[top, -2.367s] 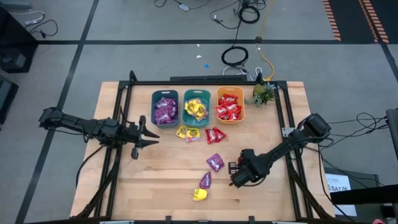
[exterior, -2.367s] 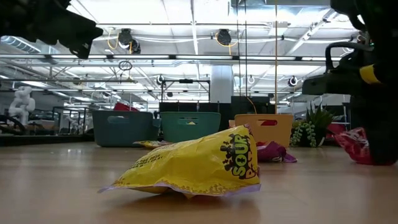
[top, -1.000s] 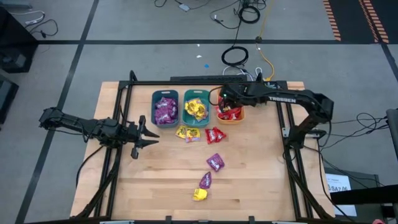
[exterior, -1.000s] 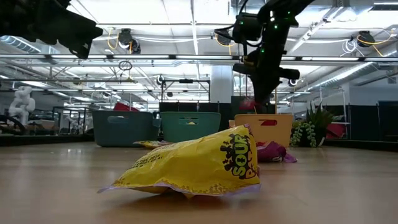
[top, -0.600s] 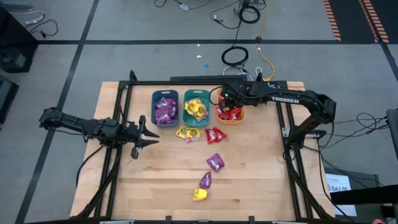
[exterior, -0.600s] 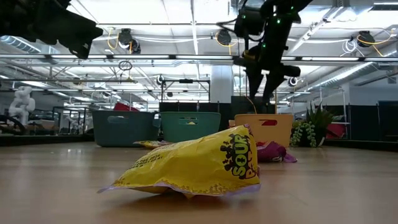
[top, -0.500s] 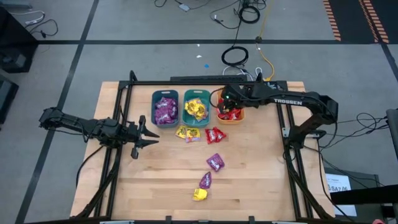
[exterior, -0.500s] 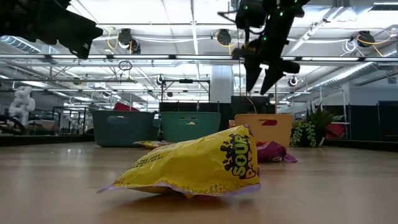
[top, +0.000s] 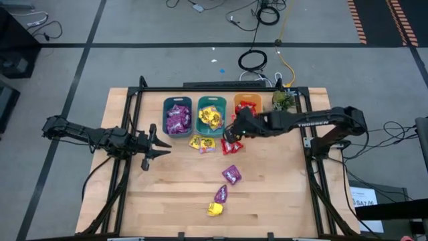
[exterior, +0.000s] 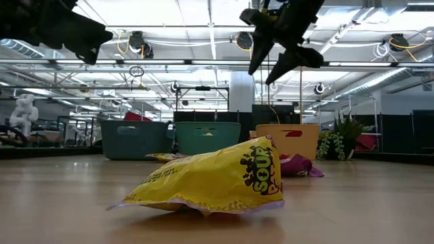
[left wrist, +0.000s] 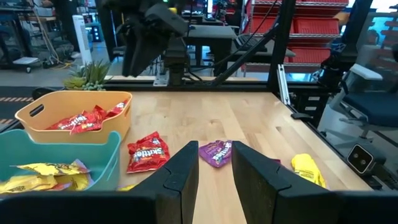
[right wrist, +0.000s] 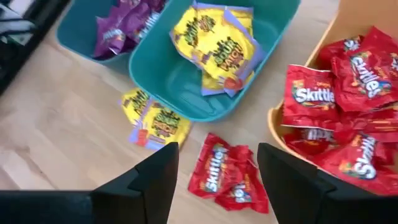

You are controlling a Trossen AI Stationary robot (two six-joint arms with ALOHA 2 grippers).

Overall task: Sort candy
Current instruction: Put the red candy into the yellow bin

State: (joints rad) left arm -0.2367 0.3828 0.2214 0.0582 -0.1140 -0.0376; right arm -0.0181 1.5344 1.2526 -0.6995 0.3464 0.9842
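The pale wooden slatted desk (top: 174, 194) carries three plastic bins in a row at its far side, so each colour has its own home: a dark teal bin of purple packets (top: 177, 116), a lighter teal bin of yellow packets (top: 211, 116) and an orange bin of red packets (top: 247, 104). The candy not yet sorted lies loose in front of them: two red crinkly Skittles packets (right wrist: 219, 172) and two yellow packets (right wrist: 153, 124) just before the bins, two purple packets (top: 231, 174) nearer mid-desk, and a yellow Sour Patch packet (exterior: 215, 178) closest to the near edge. The right gripper (top: 232, 134) hangs above the red packets with its fingers spread and empty, which looks like the line-up for the next pick. The left gripper (top: 158, 144) waits well to the left of the bins, fingers partly parted with nothing between them. Compared with a second ago, the right arm has swung off the orange bin toward the loose red packets and its fingers have let go; the loose packets and the left arm have not shifted.
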